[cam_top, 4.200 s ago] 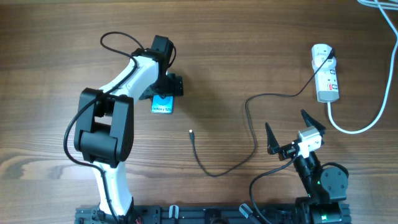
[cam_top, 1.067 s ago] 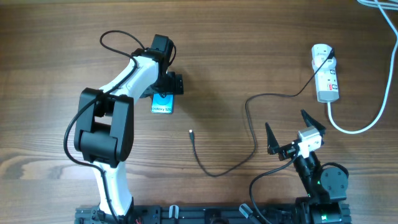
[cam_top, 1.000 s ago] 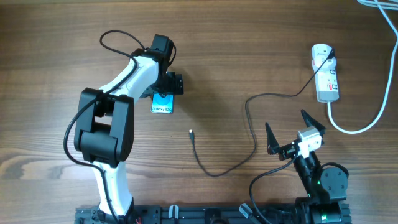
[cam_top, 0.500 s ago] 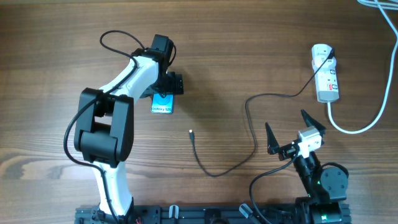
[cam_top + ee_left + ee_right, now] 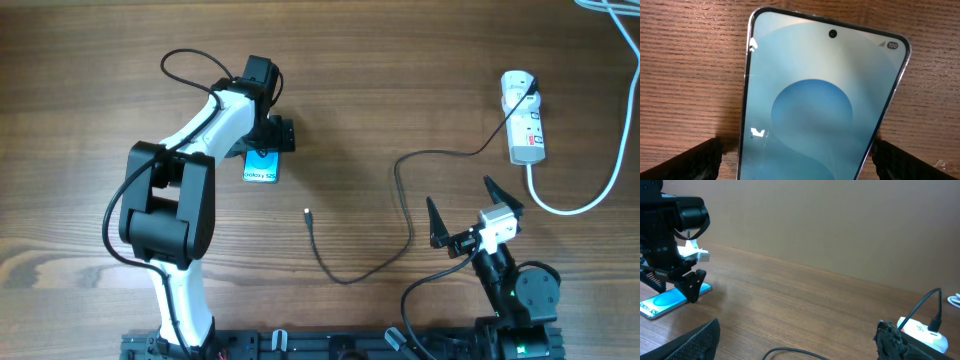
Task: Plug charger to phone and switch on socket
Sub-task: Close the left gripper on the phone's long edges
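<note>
1. Left gripper [image 5: 264, 148]: lowered over the phone [image 5: 261, 173], jaws spread astride its width. The wrist view shows a strip of wood between one finger [image 5: 685, 160] and the rim, so it is judged not clamped.
2. Phone: lies flat with its cyan screen up, left of centre on the wooden table [image 5: 400, 60].
3. Charger [image 5: 345, 281]: thin black cable. Its connector tip [image 5: 306, 212] lies loose, right of the phone, nearer and apart from it. The cable loops right, then runs far to the socket [image 5: 523, 130], where its plug appears seated.
4. Right gripper [image 5: 468, 212]: jaws wide, empty, at the near right, well apart from the tip.
5. Step in hand: steadying the phone; nothing is plugged into it.
6. Next move: grasp the cable just behind the tip, align it with the phone's port (not visible), then flip the switch.
</note>
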### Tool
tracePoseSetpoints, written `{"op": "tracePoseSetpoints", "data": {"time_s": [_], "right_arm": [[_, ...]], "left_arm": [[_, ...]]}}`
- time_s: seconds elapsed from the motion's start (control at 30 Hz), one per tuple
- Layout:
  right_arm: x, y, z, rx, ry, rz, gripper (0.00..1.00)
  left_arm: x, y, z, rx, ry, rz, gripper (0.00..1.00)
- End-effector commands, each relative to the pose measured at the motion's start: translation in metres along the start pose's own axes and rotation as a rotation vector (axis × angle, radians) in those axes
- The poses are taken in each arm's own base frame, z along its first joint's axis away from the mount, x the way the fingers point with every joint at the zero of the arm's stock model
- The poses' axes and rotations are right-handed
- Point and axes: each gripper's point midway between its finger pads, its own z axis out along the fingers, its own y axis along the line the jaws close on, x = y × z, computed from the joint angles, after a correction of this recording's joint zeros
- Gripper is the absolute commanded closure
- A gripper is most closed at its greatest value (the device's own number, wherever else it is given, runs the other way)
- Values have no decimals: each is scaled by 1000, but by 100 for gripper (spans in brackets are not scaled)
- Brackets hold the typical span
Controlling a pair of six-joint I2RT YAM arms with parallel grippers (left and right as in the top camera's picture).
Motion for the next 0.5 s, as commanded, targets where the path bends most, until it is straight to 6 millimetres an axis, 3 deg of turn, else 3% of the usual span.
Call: {"op": "tracePoseSetpoints", "data": {"time_s": [0.0, 0.17, 0.37, 0.47], "right_arm": [[-2, 3, 0, -15, -10, -7, 0], [-2, 3, 0, -15, -10, -7, 0], [-2, 3, 0, -15, -10, -8, 0], [-2, 3, 0, -15, -10, -7, 0]], "left_arm": [[7, 5, 13, -25, 29, 6, 0], [-11, 0, -1, -7, -35, 2, 0], [-7, 1, 0, -12, -18, 2, 0], [6, 5, 9, -23, 15, 8, 1]]}}
